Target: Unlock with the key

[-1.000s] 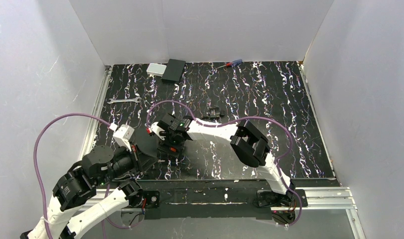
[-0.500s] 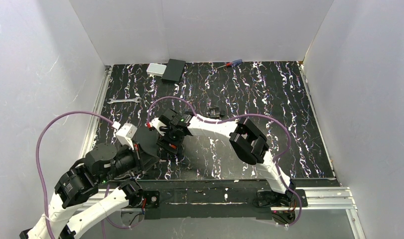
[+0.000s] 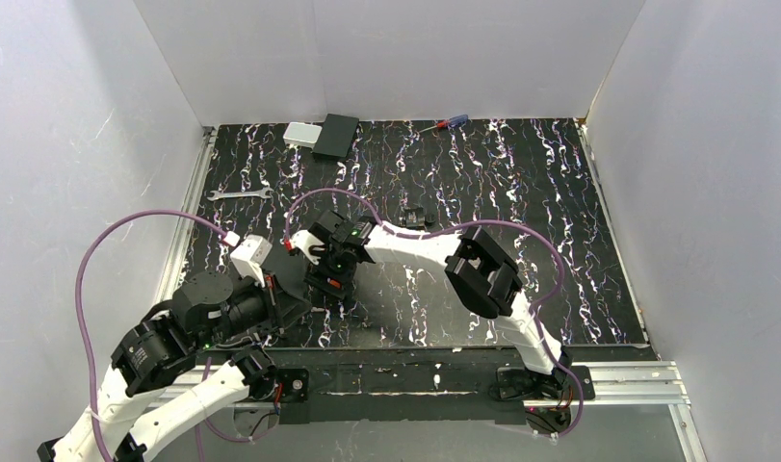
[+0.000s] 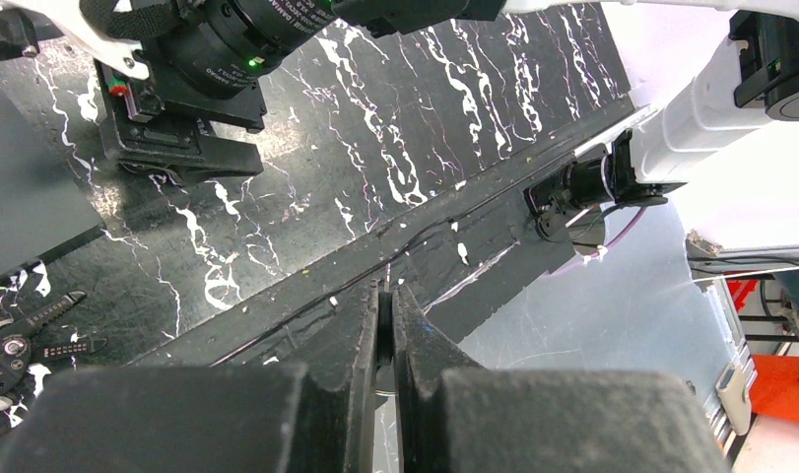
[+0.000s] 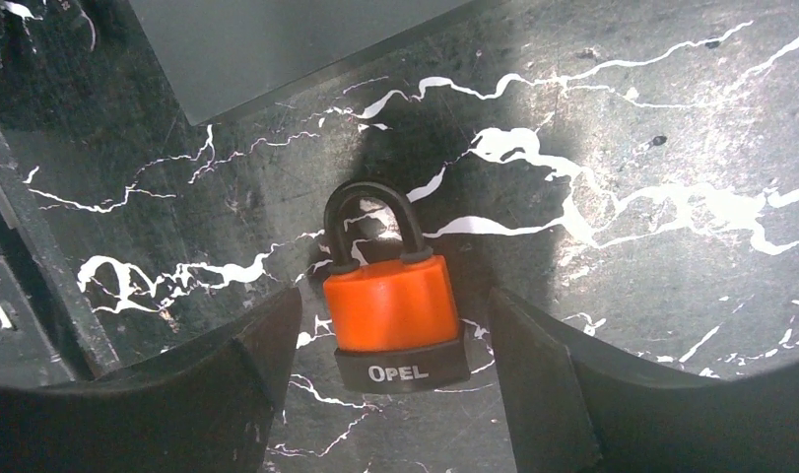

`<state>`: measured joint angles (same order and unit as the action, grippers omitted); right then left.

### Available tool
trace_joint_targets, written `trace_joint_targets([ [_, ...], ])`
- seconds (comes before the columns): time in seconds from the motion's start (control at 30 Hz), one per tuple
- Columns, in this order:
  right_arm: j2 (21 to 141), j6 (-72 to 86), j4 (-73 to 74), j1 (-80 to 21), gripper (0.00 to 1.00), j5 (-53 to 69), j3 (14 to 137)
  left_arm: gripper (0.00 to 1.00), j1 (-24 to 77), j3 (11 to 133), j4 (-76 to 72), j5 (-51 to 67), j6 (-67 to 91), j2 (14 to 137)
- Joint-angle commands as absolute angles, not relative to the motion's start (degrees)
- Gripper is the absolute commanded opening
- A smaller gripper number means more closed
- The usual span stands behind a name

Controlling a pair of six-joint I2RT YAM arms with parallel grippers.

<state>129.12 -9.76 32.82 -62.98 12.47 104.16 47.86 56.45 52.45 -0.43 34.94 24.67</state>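
An orange padlock (image 5: 390,301) with a black shackle and a black base marked OPEL lies flat on the black marbled table. My right gripper (image 5: 392,330) is open, its fingers on either side of the padlock body and apart from it. In the top view the right gripper (image 3: 326,279) hides most of the padlock. My left gripper (image 4: 385,291) is shut on the key (image 4: 386,271), a thin dark piece between the fingers with a silvery tip poking out. The left gripper (image 3: 295,294) hovers just left of the right gripper, above the table's near edge.
A silver wrench (image 3: 239,193) lies at the left. A black box (image 3: 336,136) and a white box (image 3: 301,134) sit at the back left, and a screwdriver (image 3: 444,123) at the back. A small dark object (image 3: 415,217) lies mid-table. White walls enclose three sides.
My left gripper has barely moved. My right gripper shifted slightly away from the near edge, then stayed over the padlock.
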Motion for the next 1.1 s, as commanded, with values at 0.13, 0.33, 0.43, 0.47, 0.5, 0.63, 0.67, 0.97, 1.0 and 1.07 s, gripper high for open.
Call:
trace_joint_targets([
  [0.13, 129.15, -13.35, 34.51, -66.19, 0.75, 8.22, 101.74, 0.0, 48.09, 57.11, 51.51, 0.0, 35.54, 24.02],
  [0.33, 130.03, -14.91, 35.15, -67.13, 0.72, 4.95, 100.79, 0.0, 48.08, 58.11, 52.16, 0.0, 36.02, 23.75],
  [0.43, 130.51, -14.94, 35.17, -67.68, 0.63, 3.23, 100.89, 0.0, 48.13, 58.44, 52.66, 0.0, 36.25, 23.64],
  [0.47, 130.81, -14.94, 35.09, -67.93, 0.59, 2.45, 101.14, 0.0, 48.08, 58.57, 52.75, -0.06, 36.34, 23.64],
  [0.5, 131.13, -14.99, 35.08, -68.2, 0.54, 1.47, 101.3, 0.0, 48.1, 58.62, 52.81, -0.01, 36.33, 23.64],
  [0.63, 130.57, -15.36, 35.14, -68.55, 0.34, -4.12, 101.57, 0.0, 48.14, 59.32, 53.24, 0.0, 36.51, 23.68],
  [0.67, 130.1, -15.04, 35.12, -68.48, 0.3, -5.14, 102.05, 0.0, 48.08, 59.47, 53.3, -0.05, 36.58, 23.66],
  [0.97, 125.78, 3.85, 39.33, -64.6, 0.01, -10.89, 109.73, 0.0, 48.08, 60.55, 53.28, -2.59, 36.0, 22.88],
  [1.0, 124.54, 6.32, 39.22, -63.73, 0.01, -10.38, 109.52, 0.0, 48.09, 60.93, 53.29, -2.82, 35.68, 23.04],
  [1.07, 120.7, 11.32, 38.09, -61.61, 0.01, -9.65, 107.74, 0.0, 48.08, 61.82, 53.26, -3.32, 35.02, 23.77],
])
